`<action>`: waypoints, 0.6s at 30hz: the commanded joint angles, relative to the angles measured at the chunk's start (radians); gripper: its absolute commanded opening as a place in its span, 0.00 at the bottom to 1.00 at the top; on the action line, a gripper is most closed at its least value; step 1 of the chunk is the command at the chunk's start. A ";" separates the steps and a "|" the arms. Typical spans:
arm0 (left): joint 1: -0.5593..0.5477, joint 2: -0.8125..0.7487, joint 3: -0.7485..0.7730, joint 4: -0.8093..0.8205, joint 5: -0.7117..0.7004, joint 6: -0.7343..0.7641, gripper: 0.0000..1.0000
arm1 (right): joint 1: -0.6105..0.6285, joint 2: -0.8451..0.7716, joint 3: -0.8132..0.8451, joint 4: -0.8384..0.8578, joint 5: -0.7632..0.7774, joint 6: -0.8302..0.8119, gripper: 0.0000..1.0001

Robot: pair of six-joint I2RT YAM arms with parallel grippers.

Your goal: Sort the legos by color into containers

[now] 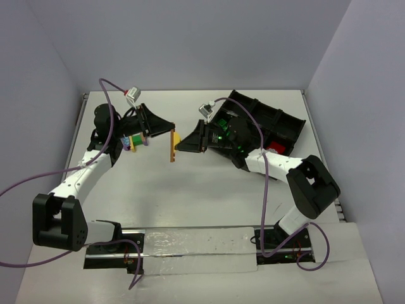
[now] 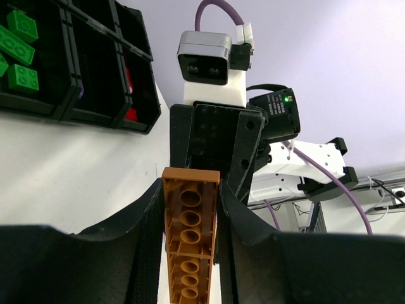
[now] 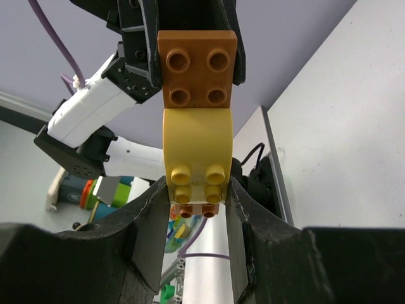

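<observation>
Two robot arms meet above the middle of a pale tabletop (image 1: 209,196), slightly toward its far edge, holding one small stack of toy bricks between them.

The left pincer (image 2: 190,190) reaches in from the left. Its two black fingers are pressed against the long edges of a brown strip of two plates end to end, a flat, narrow piece whose hollow underside faces the left wrist camera.

The right pincer (image 3: 196,183) reaches in from the right, and its fingers pinch a yellow brick (image 3: 196,139) with a rounded top. The brick is stuck onto the studded face of the brown strip, so the two pincers face each other nose to nose with the joined pieces between them, lifted off the tabletop.

A black tray (image 1: 285,120) sits at the far right corner of the tabletop, split into open compartments by raised walls. One compartment holds green bricks (image 2: 19,47). Another, nearer the right arm, holds a red brick (image 1: 273,149).

A mixed cluster of bricks (image 1: 133,141) – green, yellow, purple and orange – lies toward the far left part of the tabletop, just beside the left arm and well apart from the tray.
</observation>
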 commanded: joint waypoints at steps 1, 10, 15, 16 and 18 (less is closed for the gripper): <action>0.043 -0.013 0.009 -0.023 0.003 0.030 0.00 | -0.039 -0.047 -0.037 0.056 0.037 0.013 0.00; 0.083 -0.027 0.004 -0.046 0.005 0.043 0.00 | -0.089 -0.082 -0.087 0.059 0.081 0.023 0.00; 0.092 -0.021 0.022 -0.255 -0.086 0.139 0.00 | -0.100 -0.085 -0.107 0.039 0.106 0.024 0.00; 0.092 -0.003 0.070 -0.407 -0.177 0.222 0.00 | -0.106 -0.095 -0.117 -0.011 0.120 0.010 0.00; 0.089 0.025 0.122 -0.591 -0.336 0.348 0.00 | -0.116 -0.126 -0.120 -0.107 0.161 -0.055 0.00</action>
